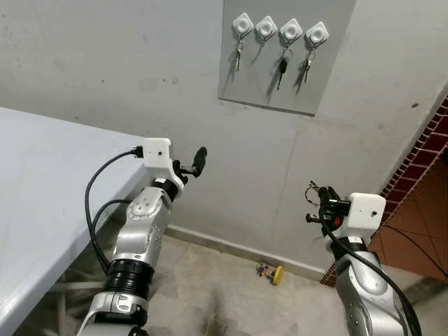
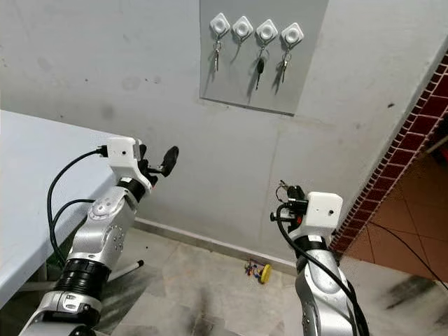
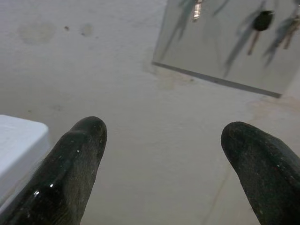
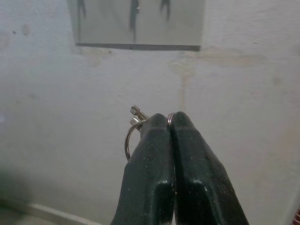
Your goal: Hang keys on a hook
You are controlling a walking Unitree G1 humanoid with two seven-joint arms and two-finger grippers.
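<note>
I am holding my right gripper (image 4: 169, 123) up at the lower right of the frame, its fingers pressed together and pinching a key ring (image 4: 131, 136); the ring and a bit of metal are sticking out beside the fingertips. My left gripper (image 3: 164, 140) is raised near the middle left, its fingers (image 3: 77, 154) spread wide and holding nothing, just beyond the corner of the white table (image 1: 42, 182). At the top centre of the frame a grey panel (image 1: 329, 77) is sitting on the wall, carrying four white hooks (image 1: 290, 30) in a row, all but the second from the left with keys (image 1: 282, 68) hanging from them. Something small and yellow (image 1: 276, 274) is lying on the floor by the wall, between my arms.
</note>
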